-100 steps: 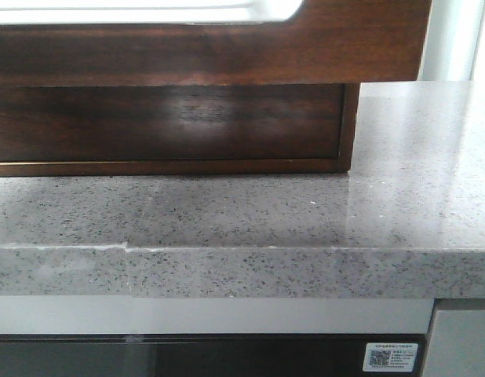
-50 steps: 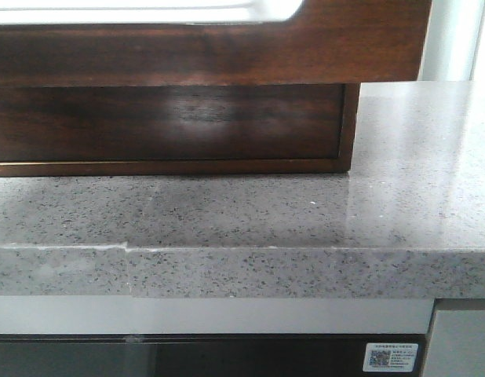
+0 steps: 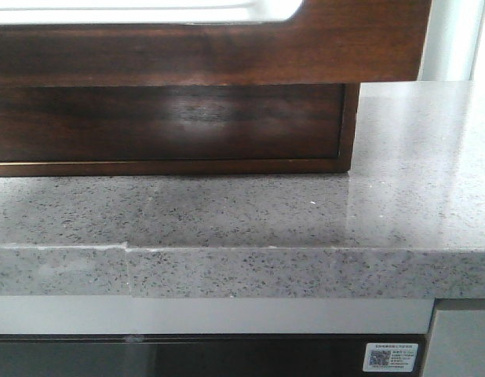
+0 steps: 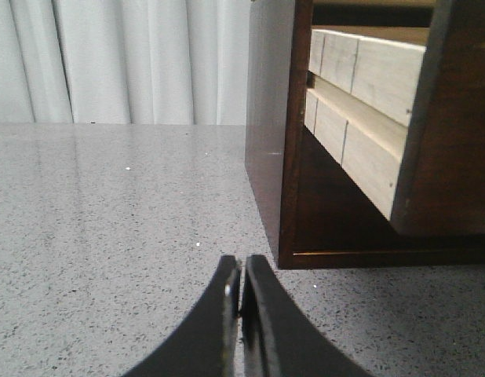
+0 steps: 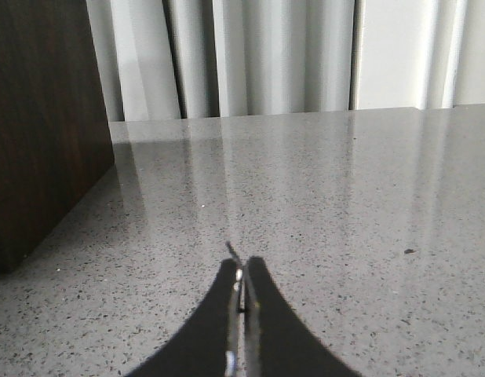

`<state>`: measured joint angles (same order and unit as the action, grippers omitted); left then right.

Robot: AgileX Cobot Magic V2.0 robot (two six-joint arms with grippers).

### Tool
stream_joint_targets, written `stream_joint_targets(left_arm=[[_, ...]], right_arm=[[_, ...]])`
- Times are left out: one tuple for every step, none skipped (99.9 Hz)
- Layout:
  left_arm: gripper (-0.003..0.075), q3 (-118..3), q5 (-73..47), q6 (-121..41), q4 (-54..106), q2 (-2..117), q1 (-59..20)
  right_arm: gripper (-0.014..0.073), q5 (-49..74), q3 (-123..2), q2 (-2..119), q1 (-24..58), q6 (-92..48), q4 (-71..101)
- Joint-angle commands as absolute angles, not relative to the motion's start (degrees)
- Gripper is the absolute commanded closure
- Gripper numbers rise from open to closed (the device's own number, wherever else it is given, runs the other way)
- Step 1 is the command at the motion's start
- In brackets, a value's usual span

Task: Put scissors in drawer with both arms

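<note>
The drawer [image 3: 203,51] looks the same in the front view as in the two earlier pictures; nothing there has shifted. It is pulled out of the cabinet [image 3: 172,129], so its front stands forward of the cabinet body and overhangs it. The front is wide, its long axis running from left to right, and it faces the camera. It is dark reddish-brown wood with a pale, round-cornered cut-out [image 3: 148,9] along the top edge. In the left wrist view the drawer's side [image 4: 360,118] is pale wood in planks.

The cabinet stands on the grey speckled desk [image 3: 305,220].

The left gripper [image 4: 241,292] has its fingers [image 4: 219,314] pressed together with nothing between them. The right gripper [image 5: 241,283] also has its fingers [image 5: 262,314] clenched, over bare desk beside the cabinet's dark side [image 5: 38,118]. White curtains [image 5: 266,55] hang behind the desk. No scissors are seen in any view.
</note>
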<state>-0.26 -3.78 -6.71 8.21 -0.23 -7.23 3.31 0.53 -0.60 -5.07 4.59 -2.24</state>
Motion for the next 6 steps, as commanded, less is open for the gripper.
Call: stream_joint_targets(left_arm=[[0.0741,1.8,1.0,-6.8,8.6,-2.0,-7.7],[0.0741,1.8,1.0,-6.8,8.6,-2.0,-7.7],[0.0741,1.8,1.0,-6.8,8.6,-2.0,-7.7],[0.0741,1.8,1.0,-6.8,8.6,-2.0,-7.7],[0.0741,1.8,1.0,-6.8,8.6,-2.0,-7.7],[0.0741,1.8,1.0,-6.8,8.6,-2.0,-7.7]], right_arm=[[0.0662,-0.9,1.6,-1.2,-5.4,4.0,-2.2],[0.0662,-0.9,1.6,-1.2,-5.4,4.0,-2.2],[0.0662,-0.9,1.6,-1.2,-5.4,4.0,-2.2],[0.0662,-0.9,1.6,-1.2,-5.4,4.0,-2.2],[0.0662,-0.9,1.6,-1.2,-5.4,4.0,-2.2],[0.0662,-0.9,1.6,-1.2,-5.4,4.0,-2.2]])
